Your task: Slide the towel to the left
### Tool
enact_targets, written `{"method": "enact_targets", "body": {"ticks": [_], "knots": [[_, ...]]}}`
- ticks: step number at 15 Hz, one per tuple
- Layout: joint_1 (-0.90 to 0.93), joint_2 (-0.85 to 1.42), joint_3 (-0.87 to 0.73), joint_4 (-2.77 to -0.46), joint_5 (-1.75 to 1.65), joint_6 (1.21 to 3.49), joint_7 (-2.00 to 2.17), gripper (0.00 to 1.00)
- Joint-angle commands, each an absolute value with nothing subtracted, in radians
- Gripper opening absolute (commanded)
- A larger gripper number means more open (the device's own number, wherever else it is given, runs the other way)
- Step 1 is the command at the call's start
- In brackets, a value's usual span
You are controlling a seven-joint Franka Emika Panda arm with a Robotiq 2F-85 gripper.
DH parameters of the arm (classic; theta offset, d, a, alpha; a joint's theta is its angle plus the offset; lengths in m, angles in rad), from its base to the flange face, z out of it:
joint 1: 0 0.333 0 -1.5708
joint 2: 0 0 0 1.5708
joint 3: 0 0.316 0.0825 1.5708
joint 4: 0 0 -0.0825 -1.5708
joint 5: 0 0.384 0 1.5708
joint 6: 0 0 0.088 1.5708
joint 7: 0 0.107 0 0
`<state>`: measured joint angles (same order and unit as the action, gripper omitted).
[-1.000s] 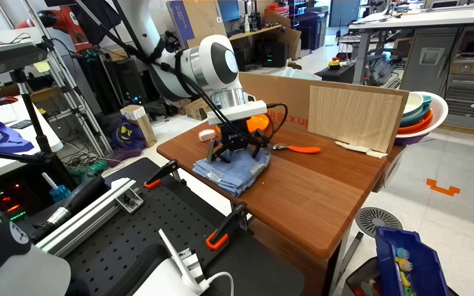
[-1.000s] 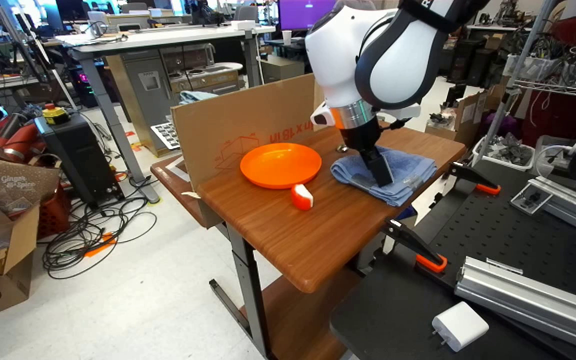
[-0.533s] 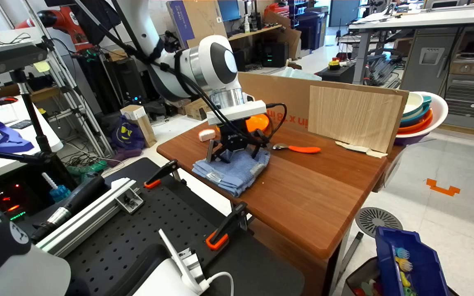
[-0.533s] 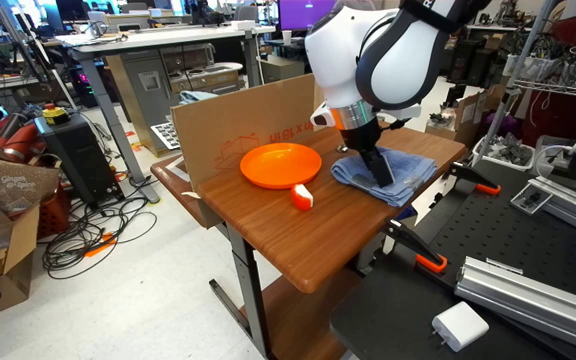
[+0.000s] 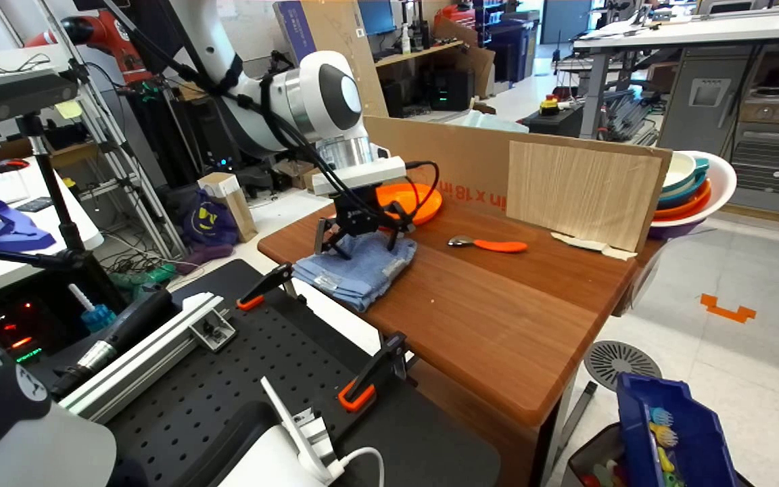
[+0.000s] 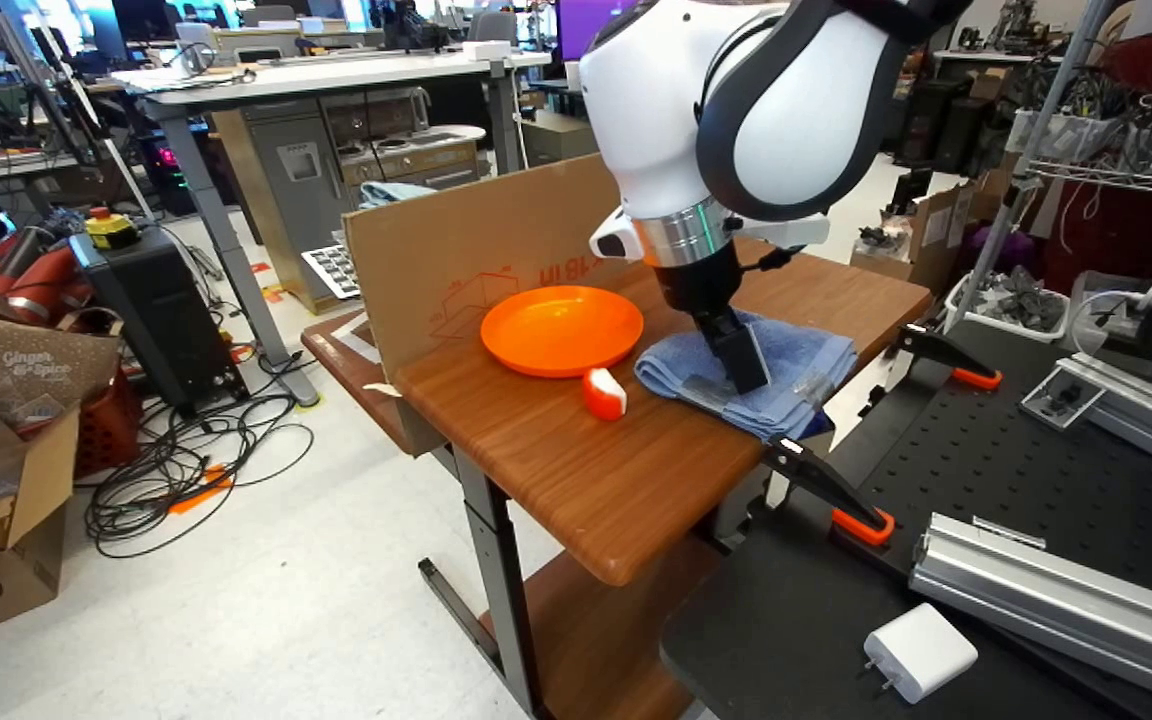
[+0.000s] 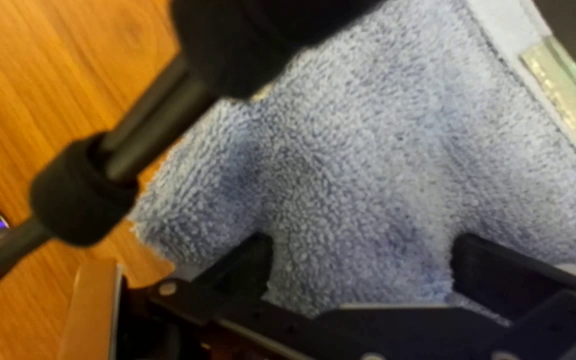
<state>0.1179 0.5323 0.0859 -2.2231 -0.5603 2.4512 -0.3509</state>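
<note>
Blue-grey and folded, the towel (image 5: 359, 281) lies on the worktop (image 5: 491, 311), along one edge, in an exterior view, apart from an orange-handled utensil (image 5: 498, 245). In an exterior view, an orange plate (image 6: 561, 330) and a red-and-white piece (image 6: 604, 394) sit near it. In the wrist view, the fingers (image 7: 498, 275) stand wide apart, tips against the towel.

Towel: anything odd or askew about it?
Yes: shiny, tape-like patches on the towel look odd against plain cloth. It also lies right at the edge of the table by the clamps; overhang, can't tell.
</note>
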Motion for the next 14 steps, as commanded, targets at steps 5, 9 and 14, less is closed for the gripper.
{"method": "enact_targets", "body": {"ticks": [5,9,14], "knots": [[0.093,0.356,0.131,-2.341,-0.454,2.495,-0.383,1.0],[0.081,0.261,0.135,-2.385,-0.379,2.519,-0.419,1.0],[0.081,0.193,0.128,-2.401,-0.318,2.531,-0.452,1.0]]}}
